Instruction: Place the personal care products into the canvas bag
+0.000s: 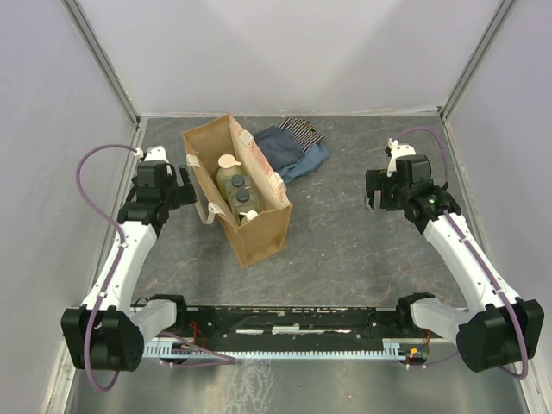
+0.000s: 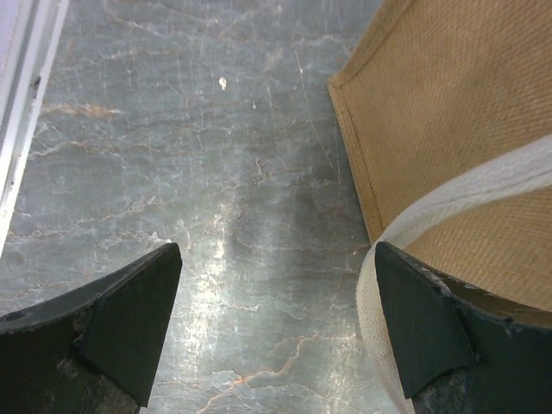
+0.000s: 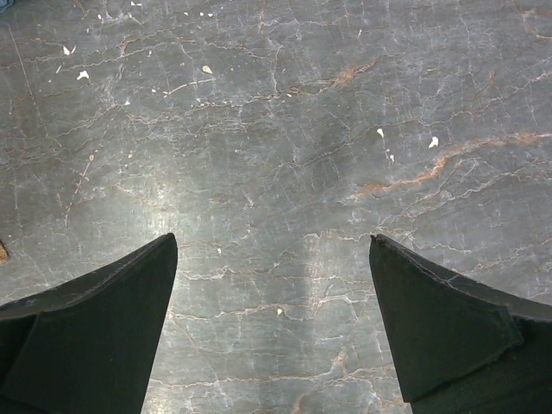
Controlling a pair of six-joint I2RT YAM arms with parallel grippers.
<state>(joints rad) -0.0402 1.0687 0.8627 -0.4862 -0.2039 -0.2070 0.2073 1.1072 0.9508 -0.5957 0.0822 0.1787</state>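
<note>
Left fingers (image 2: 121, 328) gape empty beside the tall tan canvas bag (image 1: 259, 228) holding small bottles (image 1: 233, 183); right fingers (image 3: 440, 328) likewise, well apart.

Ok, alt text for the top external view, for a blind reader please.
A tan canvas bag stands open-topped on a grey table with several small bottles inside. The left gripper sits open beside the bag's white handle; the right gripper hangs open over the table. Folded blue and striped cloths lie behind the bag.
</note>
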